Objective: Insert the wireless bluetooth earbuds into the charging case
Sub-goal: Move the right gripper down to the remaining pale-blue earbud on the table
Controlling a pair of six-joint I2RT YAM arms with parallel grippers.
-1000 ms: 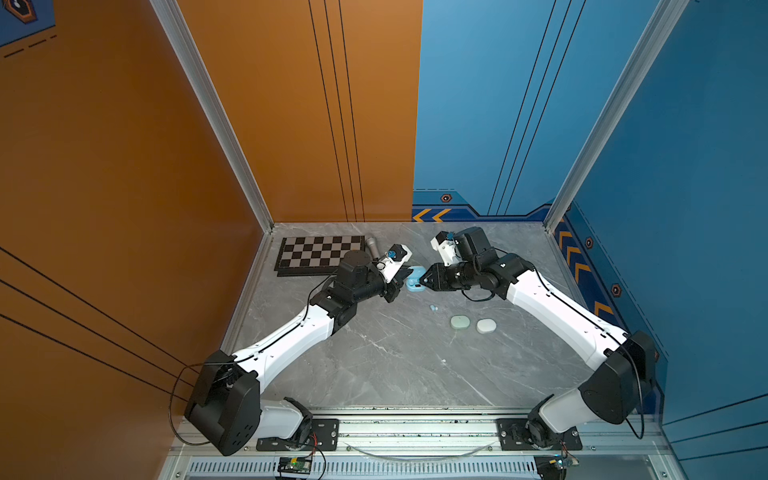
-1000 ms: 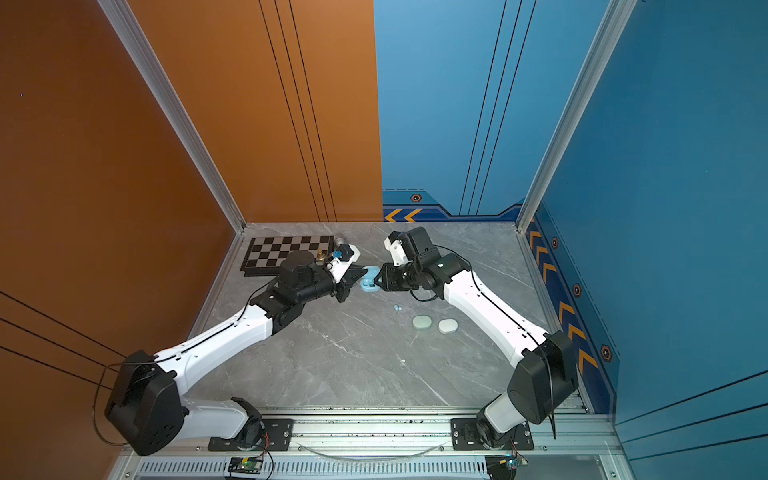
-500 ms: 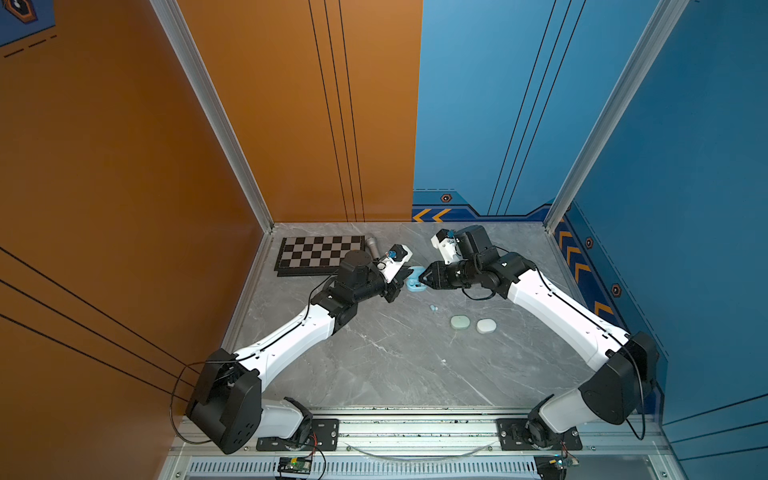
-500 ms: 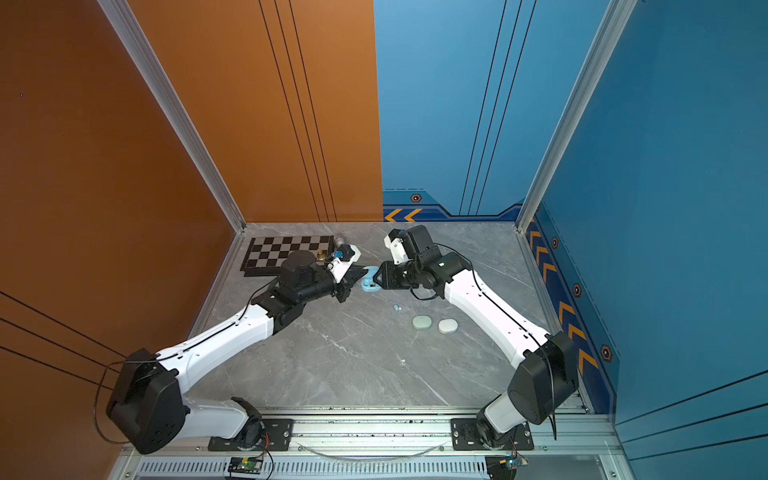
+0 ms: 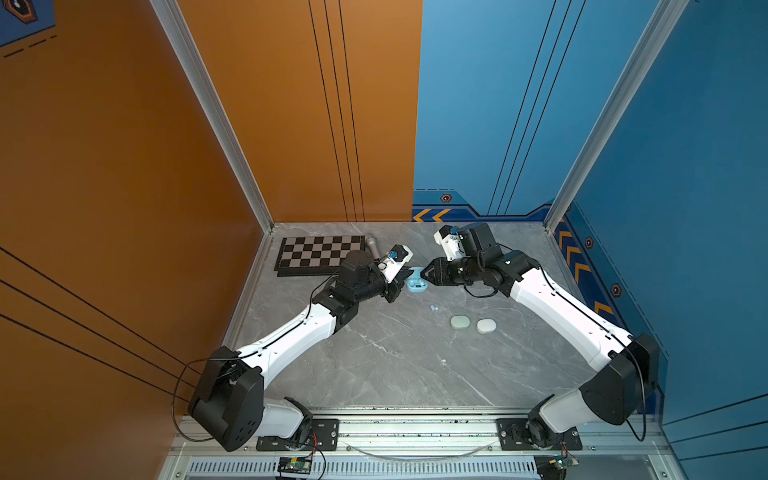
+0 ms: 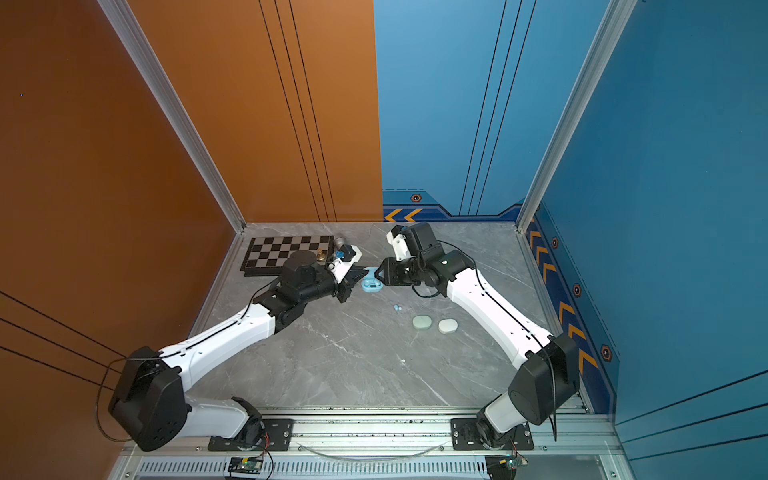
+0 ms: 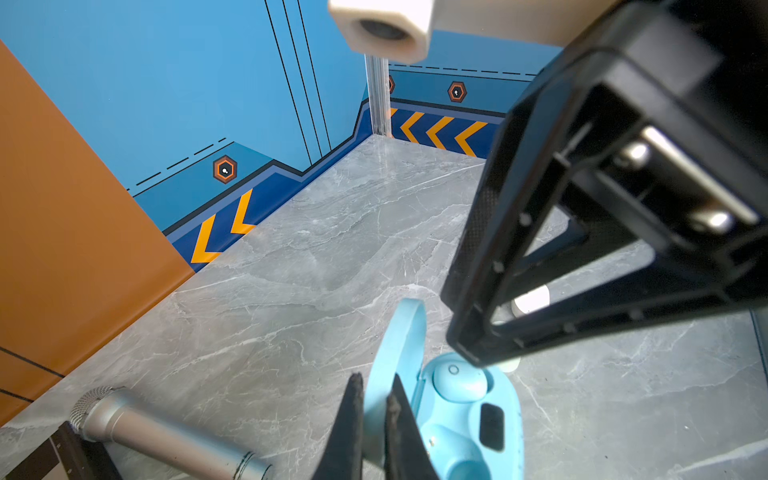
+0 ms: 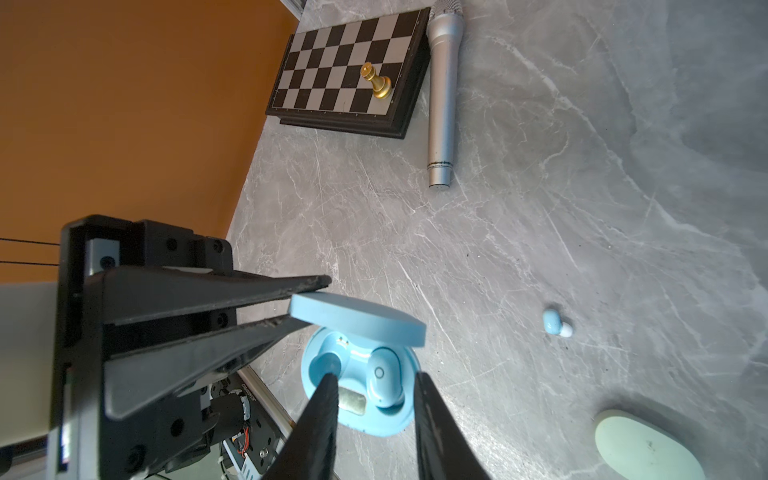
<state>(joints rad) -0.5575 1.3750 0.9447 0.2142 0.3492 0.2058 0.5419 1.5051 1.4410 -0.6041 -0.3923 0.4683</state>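
In both top views the blue charging case [image 5: 417, 286] [image 6: 371, 286] is seen held open above the table [image 5: 374, 365], with the left gripper [image 5: 406, 274] and right gripper [image 5: 424, 274] brought together over it. A loose earbud [image 5: 433, 308] is laid near it, apart from a mint case [image 5: 460, 322] and a white case [image 5: 486, 326].

In the left wrist view the raised lid [image 7: 405, 332] is clamped between the left gripper's fingers, and a seated earbud [image 7: 457, 380] is lodged in one pocket.

In the right wrist view the right gripper's jaws are held apart over the case, with the seated earbud between them, unclamped. A microphone [image 8: 444, 104] is laid beside a chessboard [image 8: 345, 70].
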